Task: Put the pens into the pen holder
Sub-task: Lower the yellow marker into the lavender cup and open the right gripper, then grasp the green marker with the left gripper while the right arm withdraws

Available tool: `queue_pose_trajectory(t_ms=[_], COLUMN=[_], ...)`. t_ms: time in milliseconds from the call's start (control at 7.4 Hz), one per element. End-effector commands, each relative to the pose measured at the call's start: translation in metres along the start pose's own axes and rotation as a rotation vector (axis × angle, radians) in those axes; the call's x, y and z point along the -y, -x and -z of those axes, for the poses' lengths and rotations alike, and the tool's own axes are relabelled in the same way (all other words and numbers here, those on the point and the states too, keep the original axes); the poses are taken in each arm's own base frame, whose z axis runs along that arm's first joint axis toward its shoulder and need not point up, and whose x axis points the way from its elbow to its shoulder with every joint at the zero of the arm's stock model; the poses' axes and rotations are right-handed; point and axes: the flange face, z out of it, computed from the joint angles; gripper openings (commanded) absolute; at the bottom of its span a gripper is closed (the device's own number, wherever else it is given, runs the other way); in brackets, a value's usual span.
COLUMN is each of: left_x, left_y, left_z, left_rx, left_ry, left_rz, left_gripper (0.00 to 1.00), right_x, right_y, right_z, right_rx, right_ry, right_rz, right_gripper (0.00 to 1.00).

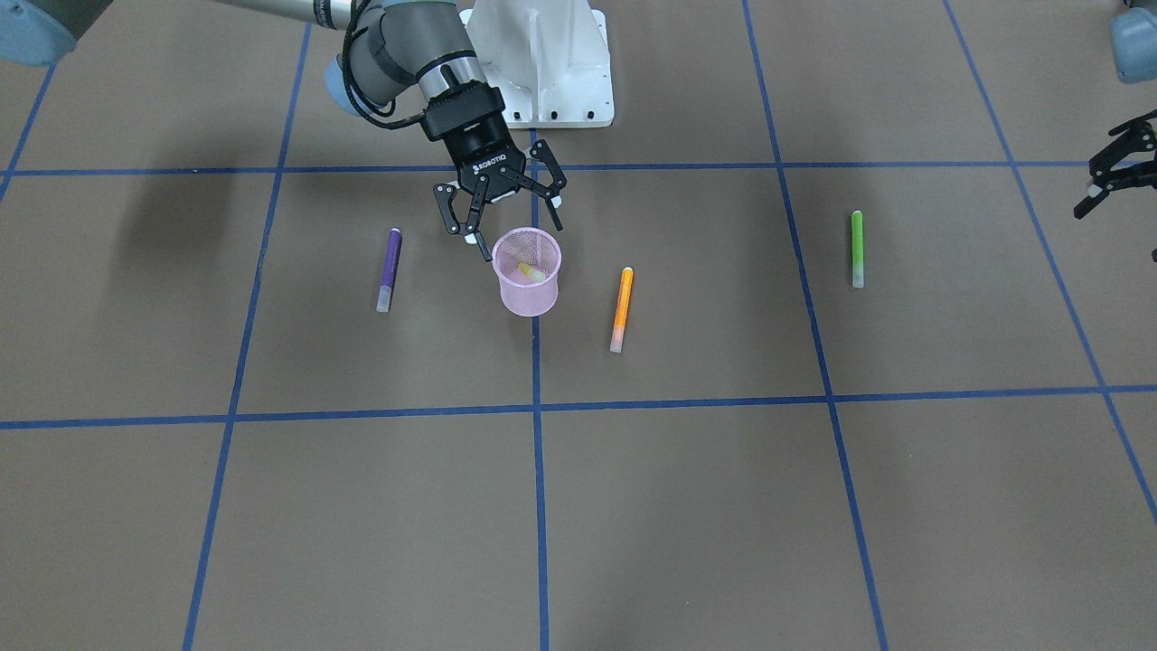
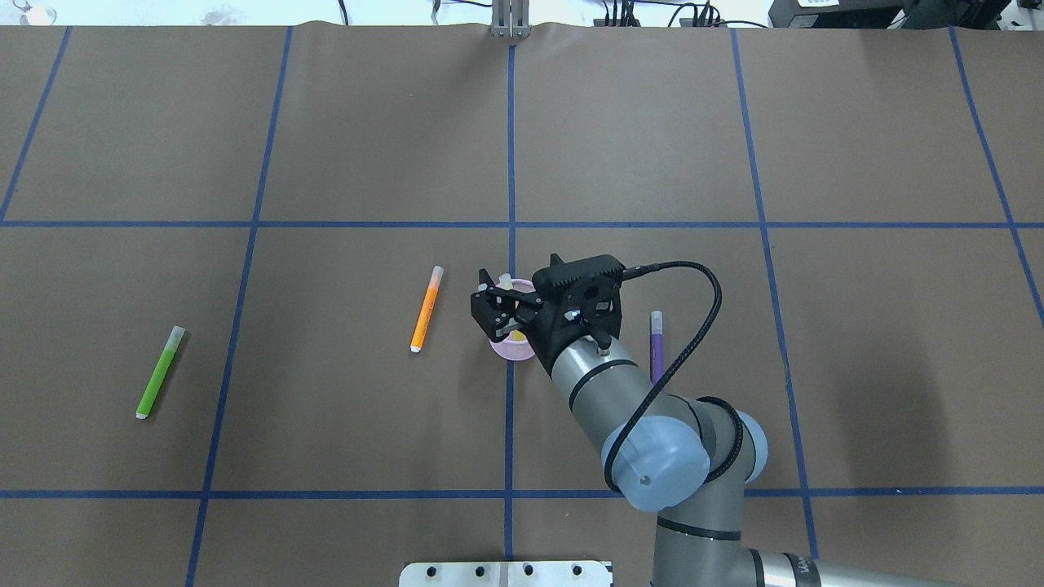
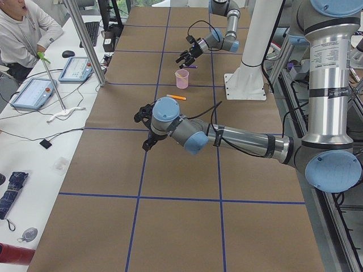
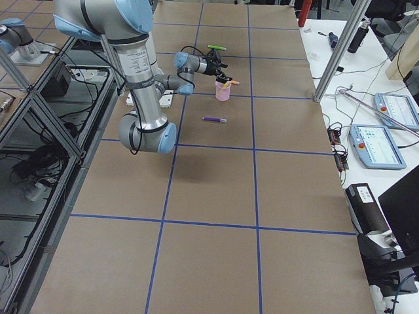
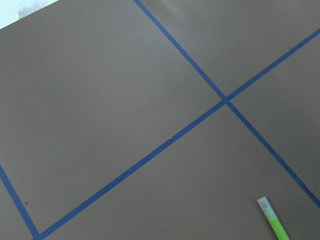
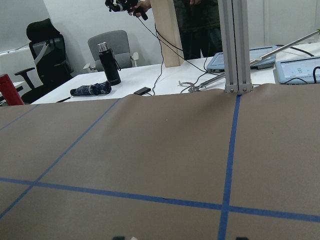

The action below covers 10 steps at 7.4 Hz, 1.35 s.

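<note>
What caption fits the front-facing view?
Right gripper over pen holder; yellow pen inside, purple pen, orange pen, green pen outside.

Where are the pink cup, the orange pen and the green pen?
pink cup [image 1: 529,297], front-facing view, on its mesh wall.
orange pen [image 1: 622,307], front-facing view, middle of its barrel.
green pen [image 1: 857,244], front-facing view, middle of its barrel.
</note>
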Motion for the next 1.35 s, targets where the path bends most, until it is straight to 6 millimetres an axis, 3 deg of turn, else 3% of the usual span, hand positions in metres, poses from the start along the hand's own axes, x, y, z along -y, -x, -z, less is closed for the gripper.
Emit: queue_pose_trajectory(t_ms=[0, 270, 541, 676, 811, 1081, 1216], left_x=[0.013, 0.02, 0.005, -0.008, -0.02, -0.032, -0.035], left_y=[-0.03, -0.073, -0.13, -0.156, -0.172, -0.182, -0.183], left_z=[-0.028, -0.087, -0.164, -0.191, -0.21, -0.224, -0.225], left_rx=[-0.036, 0.039, 0.131, 0.122, 0.133, 0.143, 0.143], left_ry=[0.01, 0.016, 0.061, 0.103, 0.13, 0.155, 0.161], left_rz=[0.133, 0.294, 0.364, 0.401, 0.39, 0.368, 0.356], left_gripper=[1.0, 1.0, 1.0, 1.0, 1.0, 0.99, 0.87], right_x=[0.062, 0.129, 0.195, 0.216, 0.229, 0.265, 0.268], right_y=[-0.037, -0.105, -0.192, -0.22, -0.255, -0.329, -0.34], right_z=[-0.019, -0.035, -0.031, -0.027, -0.023, 0.003, 0.006], right_rx=[-0.041, -0.104, -0.189, -0.221, -0.249, -0.219, -0.225], right_ry=[0.202, 0.447, 0.721, 0.763, 0.787, 0.821, 0.818], right_rz=[-0.029, -0.077, -0.224, -0.212, -0.153, -0.085, -0.081], right_gripper=[0.98, 0.98, 0.99, 0.99, 1.0, 1.0, 1.0])
